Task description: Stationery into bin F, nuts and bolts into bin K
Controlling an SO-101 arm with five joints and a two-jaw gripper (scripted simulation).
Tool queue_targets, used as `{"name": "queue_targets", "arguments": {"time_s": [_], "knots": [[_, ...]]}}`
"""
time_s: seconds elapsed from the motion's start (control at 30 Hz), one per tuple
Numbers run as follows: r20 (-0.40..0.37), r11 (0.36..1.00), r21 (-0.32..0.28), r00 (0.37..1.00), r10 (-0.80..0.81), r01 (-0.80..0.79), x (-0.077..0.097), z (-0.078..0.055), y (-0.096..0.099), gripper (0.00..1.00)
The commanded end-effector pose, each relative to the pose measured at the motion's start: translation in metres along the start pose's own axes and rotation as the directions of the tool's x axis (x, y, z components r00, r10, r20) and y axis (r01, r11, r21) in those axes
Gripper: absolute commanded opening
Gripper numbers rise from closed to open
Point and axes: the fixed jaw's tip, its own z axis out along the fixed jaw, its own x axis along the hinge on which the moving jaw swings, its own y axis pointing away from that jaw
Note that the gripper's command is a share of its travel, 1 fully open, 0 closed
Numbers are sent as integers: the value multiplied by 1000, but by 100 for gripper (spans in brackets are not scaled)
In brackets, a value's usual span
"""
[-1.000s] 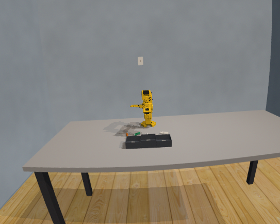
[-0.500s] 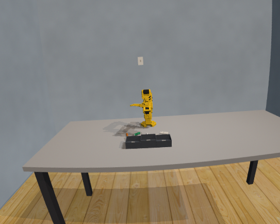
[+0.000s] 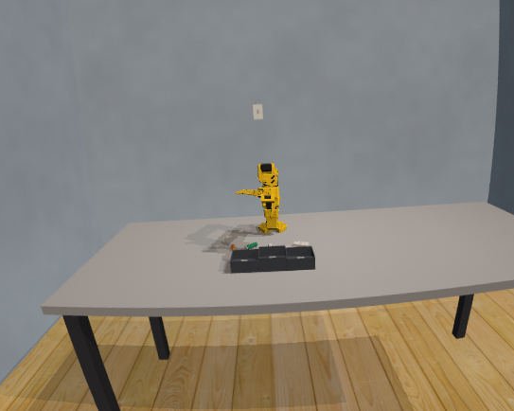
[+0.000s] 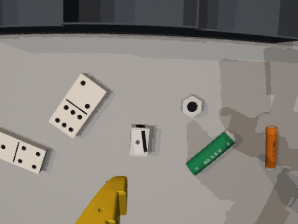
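In the wrist view a small white pencil sharpener (image 4: 141, 140) lies on the table in the middle. A pale hex nut (image 4: 192, 106) lies up and to the right of it. One yellow finger of my gripper (image 4: 107, 202) shows at the bottom edge, below the sharpener and well above the table; the gripper is open and empty. The dark bins (image 4: 150, 15) run along the top edge; their letters are not visible. In the exterior view the yellow arm (image 3: 268, 199) stands behind the row of three black bins (image 3: 272, 259), with the gripper (image 3: 244, 191) held out to the left.
Two white dominoes (image 4: 77, 105) (image 4: 22, 152) lie left of the sharpener. A green battery (image 4: 210, 152) and an orange battery (image 4: 271, 146) lie to the right. In the exterior view small things lie just behind the bins (image 3: 251, 245).
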Motion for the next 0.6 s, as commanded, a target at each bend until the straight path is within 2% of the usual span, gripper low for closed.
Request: {"name": "queue_targets", "arguments": {"time_s": [0.0,0.27,0.57], "knots": [[72,1000,11,997,-4,3,-17,-5,-5,100],[158,999,44,987,-14,7,-49,0,-20,100],[176,999,52,984,-17,8,-56,2,-23,100]]}}
